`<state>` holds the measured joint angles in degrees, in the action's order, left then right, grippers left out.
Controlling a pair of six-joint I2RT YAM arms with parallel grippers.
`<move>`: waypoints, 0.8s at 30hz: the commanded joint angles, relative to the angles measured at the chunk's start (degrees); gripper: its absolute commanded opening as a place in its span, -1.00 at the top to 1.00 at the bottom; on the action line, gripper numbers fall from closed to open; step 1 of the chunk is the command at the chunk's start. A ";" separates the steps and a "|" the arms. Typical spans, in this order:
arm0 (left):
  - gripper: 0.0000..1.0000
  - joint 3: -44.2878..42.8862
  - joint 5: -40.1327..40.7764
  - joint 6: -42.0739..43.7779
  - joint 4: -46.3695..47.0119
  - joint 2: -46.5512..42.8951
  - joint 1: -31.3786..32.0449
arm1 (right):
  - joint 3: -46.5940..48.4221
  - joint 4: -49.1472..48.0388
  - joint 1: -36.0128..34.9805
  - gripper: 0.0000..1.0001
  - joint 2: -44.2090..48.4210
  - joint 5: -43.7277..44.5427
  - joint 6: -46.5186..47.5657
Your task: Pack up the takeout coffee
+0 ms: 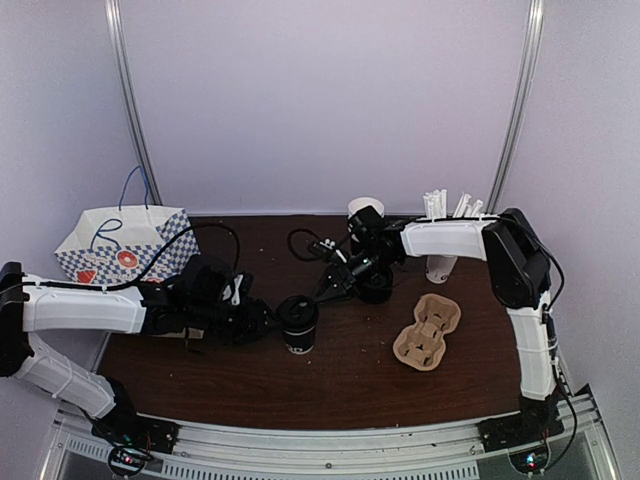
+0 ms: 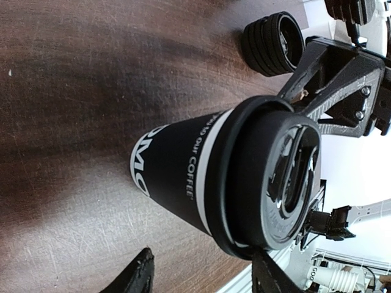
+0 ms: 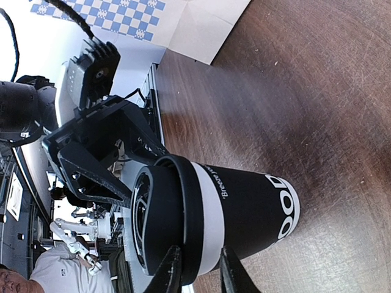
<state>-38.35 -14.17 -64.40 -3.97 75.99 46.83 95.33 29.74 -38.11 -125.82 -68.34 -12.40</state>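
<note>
The takeout coffee point(image 1: 298, 322) stands upright mid-table: a black paper cup with white print and a black sip lid. In the left wrist view the cup point(image 2: 183, 174) fills the middle. My left gripper point(image 1: 262, 322) is just left of it, and its jaws point(image 2: 204, 276) are about half open, with one fingertip close to the lid. My right gripper point(image 1: 322, 293) reaches in from the back right to the lid's edge. In the right wrist view the cup point(image 3: 244, 207) shows, and the narrow-set gripper point(image 3: 198, 268) straddles the lid's rim point(image 3: 198, 213).
A cardboard cup carrier point(image 1: 428, 328) lies right of the cup. A short stack of black lids point(image 1: 376, 285) sits behind it, also in the left wrist view point(image 2: 273, 43). A white cup of straws point(image 1: 441, 262) stands at the back right. A checkered paper bag point(image 1: 120, 243) stands at the back left.
</note>
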 commanded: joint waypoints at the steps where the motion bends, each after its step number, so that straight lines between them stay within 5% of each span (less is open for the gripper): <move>1: -0.08 1.20 0.90 2.71 -8.73 4.28 -1.20 | -2.42 4.79 -1.97 0.58 -2.50 10.09 0.55; 11: -0.08 -0.30 1.11 7.78 -15.49 13.06 -1.82 | -0.25 13.82 -4.39 0.62 -7.36 24.20 -1.15; 24: -0.10 -4.89 7.56 14.46 -19.14 8.90 -2.07 | 4.55 15.20 -4.81 0.55 -1.59 21.77 4.02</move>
<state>-45.08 -21.08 -54.17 -10.20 82.67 46.24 100.97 39.38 -40.14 -125.91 -58.72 -12.32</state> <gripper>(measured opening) 0.547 0.211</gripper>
